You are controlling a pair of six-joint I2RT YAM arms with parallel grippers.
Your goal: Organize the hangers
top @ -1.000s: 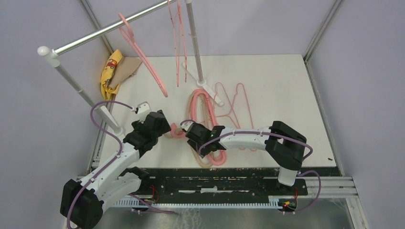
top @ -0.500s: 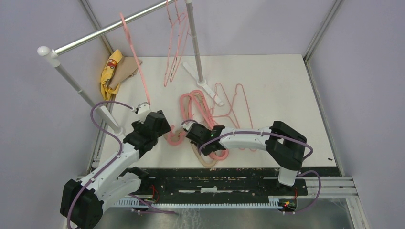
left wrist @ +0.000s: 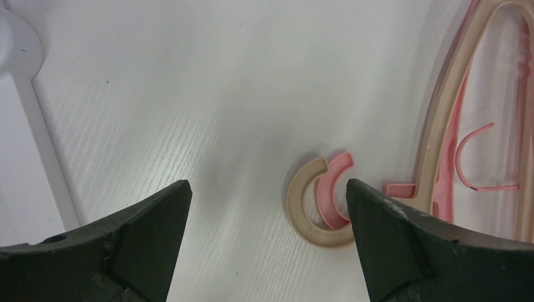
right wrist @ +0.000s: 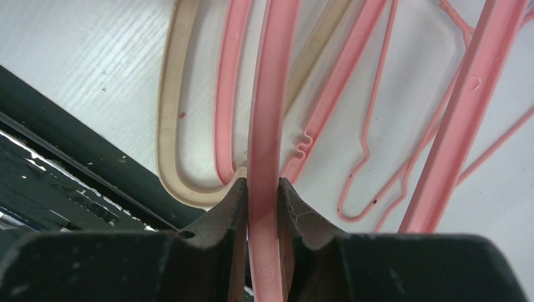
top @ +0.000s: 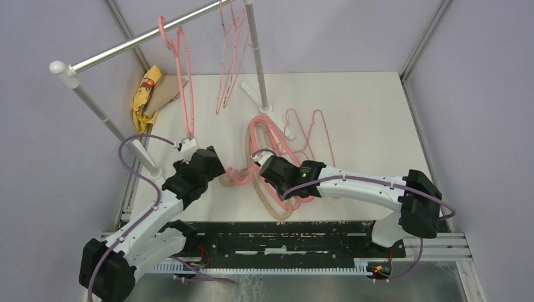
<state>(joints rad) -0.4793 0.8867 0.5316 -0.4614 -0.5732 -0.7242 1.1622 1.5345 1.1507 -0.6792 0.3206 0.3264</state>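
One pink hanger (right wrist: 269, 82) is clamped in right end effector (right wrist: 262, 192) (left end effector (left wrist: 267, 189) gapes, empty).

Three views: one overhead, two riding the wrists.
The top camera looks down from above and behind the arm bases, taking in the whole table (top: 378, 113). The left wrist camera faces down at the tabletop from close by, past its own fingers (left wrist: 138, 245). The right wrist camera sits nearer still, along a pink hanger (right wrist: 267, 126). All three share the beige hanger (left wrist: 296, 204).
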